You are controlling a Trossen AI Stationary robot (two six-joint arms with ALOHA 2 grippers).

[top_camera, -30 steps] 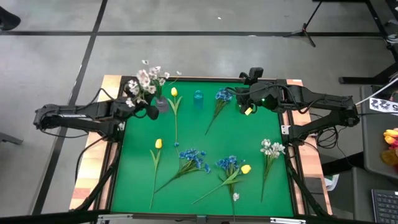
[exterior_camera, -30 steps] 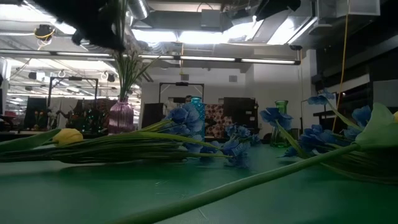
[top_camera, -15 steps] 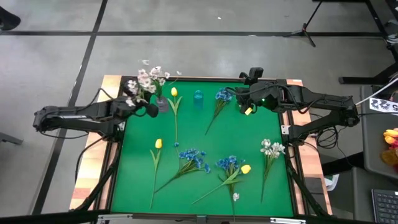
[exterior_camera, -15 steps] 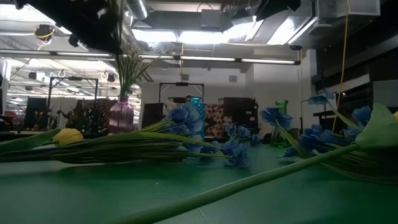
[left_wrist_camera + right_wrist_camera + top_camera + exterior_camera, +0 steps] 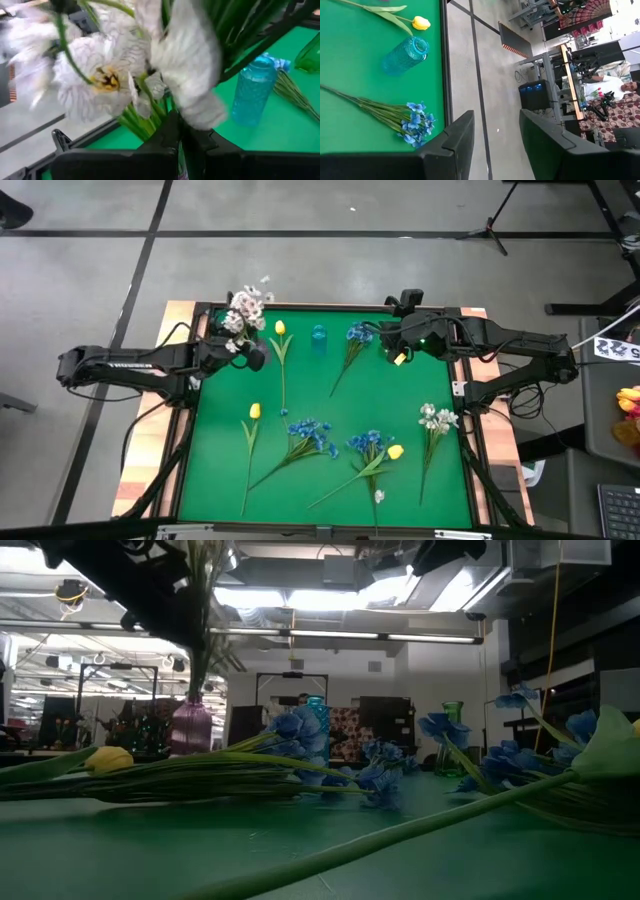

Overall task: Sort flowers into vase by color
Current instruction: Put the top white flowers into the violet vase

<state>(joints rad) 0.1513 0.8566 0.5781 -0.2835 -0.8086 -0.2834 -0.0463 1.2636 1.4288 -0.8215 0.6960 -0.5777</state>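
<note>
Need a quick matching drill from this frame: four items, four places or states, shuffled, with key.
Items:
1. white spray bunch
2. blue vase
3. left pincer
4. right pincer

Places or states:
A. open and empty, at the table's far right corner
B. standing on the green mat between a yellow tulip and a blue stem
C. shut on stems over the purple vase
D. held up above the table's far left corner

Pairs: 1-D, 2-B, 3-C, 4-A

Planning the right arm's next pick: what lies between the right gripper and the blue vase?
High view: one blue flower stem lies between the right gripper and the blue vase; the rest is bare mat.
</note>
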